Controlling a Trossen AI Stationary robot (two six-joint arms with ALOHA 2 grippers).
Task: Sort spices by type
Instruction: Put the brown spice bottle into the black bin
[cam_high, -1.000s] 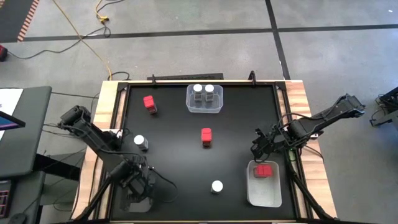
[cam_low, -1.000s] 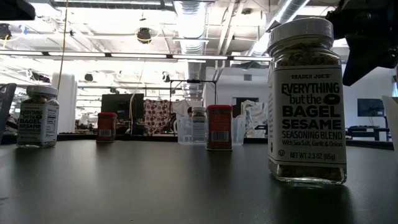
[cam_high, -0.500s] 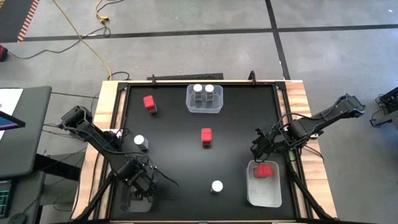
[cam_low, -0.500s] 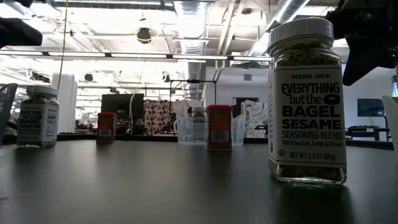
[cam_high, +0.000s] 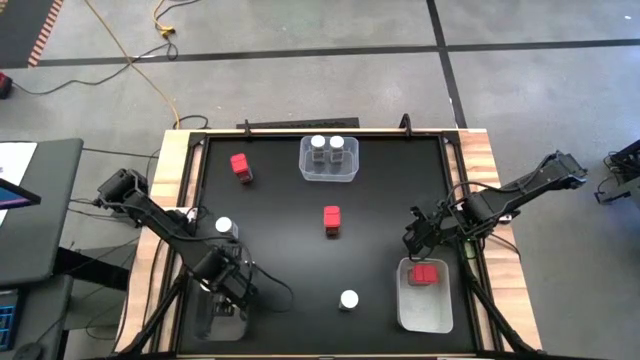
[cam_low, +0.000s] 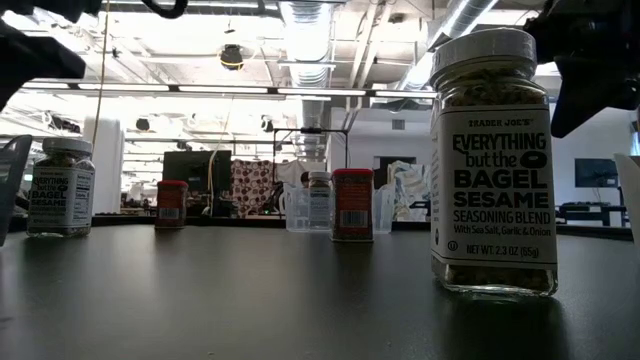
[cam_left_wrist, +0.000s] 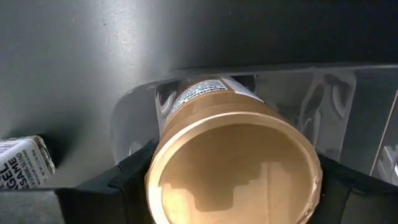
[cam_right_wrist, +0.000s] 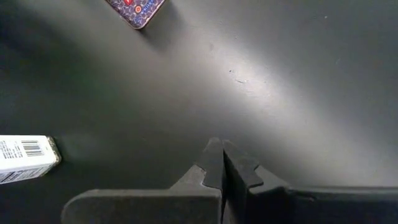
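Spices: nearest the low camera is a white-lid sesame jar (cam_low: 492, 165), standing upright alone on the black table (cam_high: 290, 260) at its front edge, right of centre in the high view. Left gripper (cam_high: 232, 285) sits over the front-left corner, fingers (cam_left_wrist: 127, 180) clamped on a tan-lid jar (cam_left_wrist: 233, 165), lid toward the wrist camera, held above a clear bin (cam_left_wrist: 348, 112); can't tell if the jar touches the bin. Front-right corner: another clear bin (cam_high: 425, 310) with one red box (cam_high: 426, 273) lying in its far end. Right gripper (cam_high: 418, 232) hangs just beyond that bin near the table's right edge, fingers (cam_right_wrist: 214, 163) pressed together, holding nothing. Left side, a bit farther back: second white-lid sesame jar (cam_high: 225, 228), upright, beside the left arm. Mid-table: red box (cam_high: 332, 220) upright, well apart from everything else. Far left: another red box (cam_high: 240, 165), also standing alone. Far centre: third clear bin (cam_high: 329, 174) against the back edge with two white-lid jars (cam_high: 327, 146) side by side inside, upright. In the right wrist view a purple-patterned box end (cam_right_wrist: 135, 9) and a jar's label edge (cam_right_wrist: 28, 158) show at the frame's margins; can't match them to specific containers with certainty.
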